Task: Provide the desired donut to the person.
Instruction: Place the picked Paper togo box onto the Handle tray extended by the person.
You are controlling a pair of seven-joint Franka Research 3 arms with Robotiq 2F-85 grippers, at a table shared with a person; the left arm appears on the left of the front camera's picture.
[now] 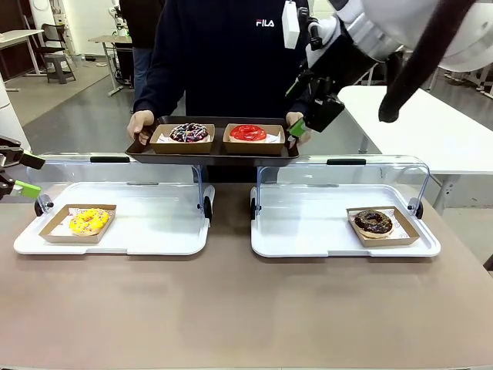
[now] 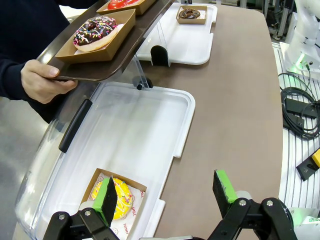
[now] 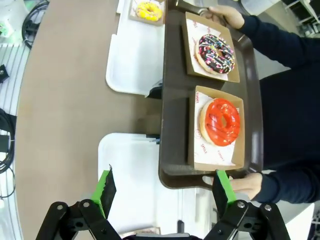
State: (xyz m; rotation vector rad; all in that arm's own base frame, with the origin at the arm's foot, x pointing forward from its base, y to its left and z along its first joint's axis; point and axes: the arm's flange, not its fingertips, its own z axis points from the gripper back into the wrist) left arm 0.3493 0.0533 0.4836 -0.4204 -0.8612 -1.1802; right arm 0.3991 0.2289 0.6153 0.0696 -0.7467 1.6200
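Two donuts already sit on the dark tray that the person holds at the far side of the table: a chocolate donut with coloured sprinkles in its cardboard boat toward the robot's left, and a red-glazed donut in its own boat just beside it. The person's hands grip the tray at both ends, one hand under the left rim, the other hand at the right rim, keeping it level above the raised clear lids of the two white display cases. Two donuts remain in those cases: a yellow donut in its boat at the near left corner of the left case, and a dark chocolate donut in its boat toward the right of the right case. The right gripper hangs above the right end of the tray, close to the red donut's boat, with its green-padded fingers spread wide and nothing between them; judging by that, the delivery of the red donut looks finished, though which donut was asked for cannot be told. The left gripper hovers at the table's left edge over the corner of the left case, near the yellow donut, its fingers also wide apart and empty. As a judgement, the task is at or near its end: if another donut is wanted, the yellow one lies closest to a ready gripper; otherwise only pulling the arms clear is left.
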